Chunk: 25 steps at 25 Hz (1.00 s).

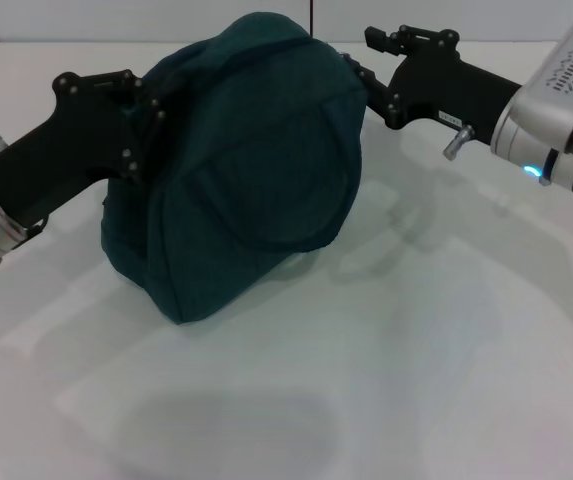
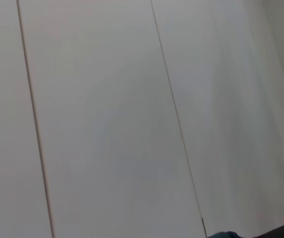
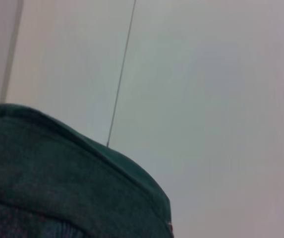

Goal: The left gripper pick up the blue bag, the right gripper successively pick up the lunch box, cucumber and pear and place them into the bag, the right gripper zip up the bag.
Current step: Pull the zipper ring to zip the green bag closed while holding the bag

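A: Nearest, only bare white table (image 1: 296,400). No lunch box, cucumber or pear anywhere in view.

B: Probably inside already, judging by how full and rounded the blue bag (image 1: 241,165) looks. Cannot see in, though; closed toward the head camera.

A: Resting on the table, mid-scene, bulging, top pulled slightly up.

B: Held that way for a reason, most likely: steadied from one side so the zip can run from the other.

A: Left gripper (image 1: 144,115) pressed into the bag's upper left edge, closed on the fabric there by the look of it, fingertips buried in the cloth.

B: And the right gripper (image 1: 364,88) up against the upper right edge, near the top seam. Fingers still part open, not closed on a zip pull.

A: Right wrist view shows only the bag's curved top against a pale wall (image 3: 206,99). No zip visible.

B: Farthest back, just that panelled wall.
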Each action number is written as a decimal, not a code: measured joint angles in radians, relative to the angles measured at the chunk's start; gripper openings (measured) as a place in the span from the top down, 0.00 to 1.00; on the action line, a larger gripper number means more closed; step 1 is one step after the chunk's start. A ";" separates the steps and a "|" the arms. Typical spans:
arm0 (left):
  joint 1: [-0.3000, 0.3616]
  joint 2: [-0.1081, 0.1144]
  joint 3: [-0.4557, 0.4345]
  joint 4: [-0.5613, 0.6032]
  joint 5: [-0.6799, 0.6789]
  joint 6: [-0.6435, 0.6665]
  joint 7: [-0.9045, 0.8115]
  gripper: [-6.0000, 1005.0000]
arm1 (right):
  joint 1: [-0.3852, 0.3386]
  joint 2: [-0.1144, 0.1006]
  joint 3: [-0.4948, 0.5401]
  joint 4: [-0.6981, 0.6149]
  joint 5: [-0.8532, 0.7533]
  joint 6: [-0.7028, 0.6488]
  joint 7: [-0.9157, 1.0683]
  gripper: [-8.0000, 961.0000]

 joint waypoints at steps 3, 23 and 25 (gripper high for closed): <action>0.000 0.000 0.000 0.003 0.000 0.000 0.001 0.96 | 0.006 0.002 -0.004 -0.003 -0.015 0.011 -0.008 0.60; -0.009 -0.005 -0.001 -0.001 -0.004 0.000 0.018 0.96 | 0.058 0.011 -0.045 -0.003 -0.063 0.038 -0.010 0.82; -0.008 -0.008 -0.002 -0.001 -0.006 0.000 0.019 0.96 | 0.055 0.011 -0.042 -0.003 -0.061 0.038 -0.010 0.86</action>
